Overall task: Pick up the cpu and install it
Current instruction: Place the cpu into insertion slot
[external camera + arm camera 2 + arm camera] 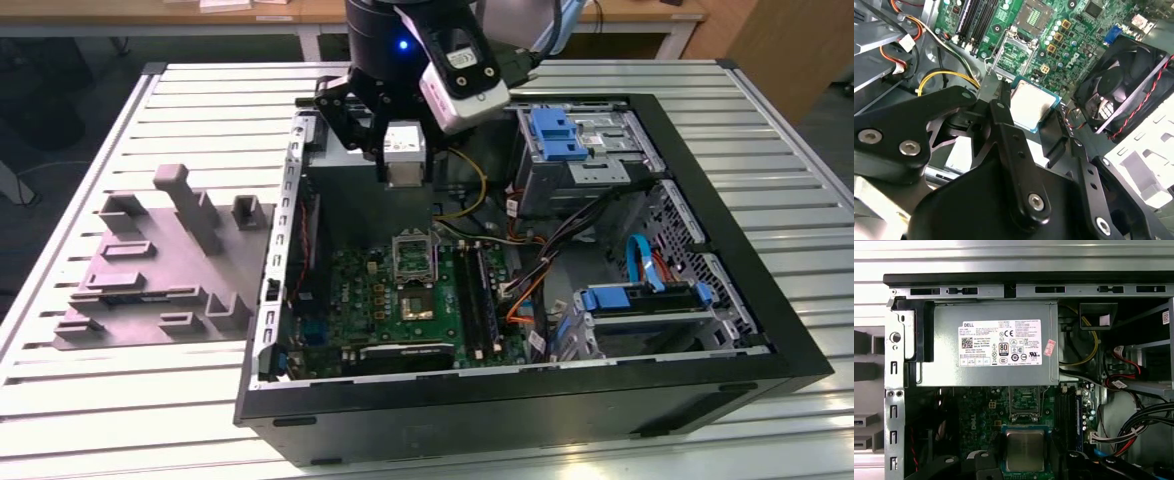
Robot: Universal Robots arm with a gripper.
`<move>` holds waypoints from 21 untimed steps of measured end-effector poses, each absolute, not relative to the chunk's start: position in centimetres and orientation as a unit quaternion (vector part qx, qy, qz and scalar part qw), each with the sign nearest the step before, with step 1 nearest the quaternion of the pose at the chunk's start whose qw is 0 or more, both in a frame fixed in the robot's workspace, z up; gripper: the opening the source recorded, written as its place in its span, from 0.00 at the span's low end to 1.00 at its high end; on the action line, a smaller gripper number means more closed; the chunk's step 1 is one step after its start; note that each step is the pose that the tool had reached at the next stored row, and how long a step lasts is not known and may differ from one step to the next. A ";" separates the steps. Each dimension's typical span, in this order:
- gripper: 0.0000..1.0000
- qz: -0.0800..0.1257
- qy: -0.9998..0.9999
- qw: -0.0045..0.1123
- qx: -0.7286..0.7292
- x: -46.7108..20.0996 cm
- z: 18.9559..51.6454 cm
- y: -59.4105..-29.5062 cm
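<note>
My pincer [1029, 111] grips the cpu [1030, 102], 2 fingers [1052, 135] clamped on opposite edges. The thin square chip, dull silver on top with a green rim, hangs above the motherboard [1064, 30] inside the open case [534, 410].

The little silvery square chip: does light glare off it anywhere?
In the second wrist view the small square silvery-topped cpu is washed pale by reflected light; in the first wrist view the cpu is a duller grey with a soft sheen; in the exterior view the pale slatted metal table glares.
</note>
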State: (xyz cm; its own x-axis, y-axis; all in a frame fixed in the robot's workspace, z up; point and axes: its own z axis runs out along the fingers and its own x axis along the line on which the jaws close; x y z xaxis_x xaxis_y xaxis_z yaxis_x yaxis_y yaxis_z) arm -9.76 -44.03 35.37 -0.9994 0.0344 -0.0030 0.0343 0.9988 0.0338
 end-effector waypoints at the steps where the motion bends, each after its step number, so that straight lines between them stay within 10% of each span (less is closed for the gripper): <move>1: 0.47 0.017 1.000 0.002 0.017 -9.8 35.4 -44.0; 21: 0.47 0.017 1.000 0.001 -0.006 -9.8 34.1 -44.9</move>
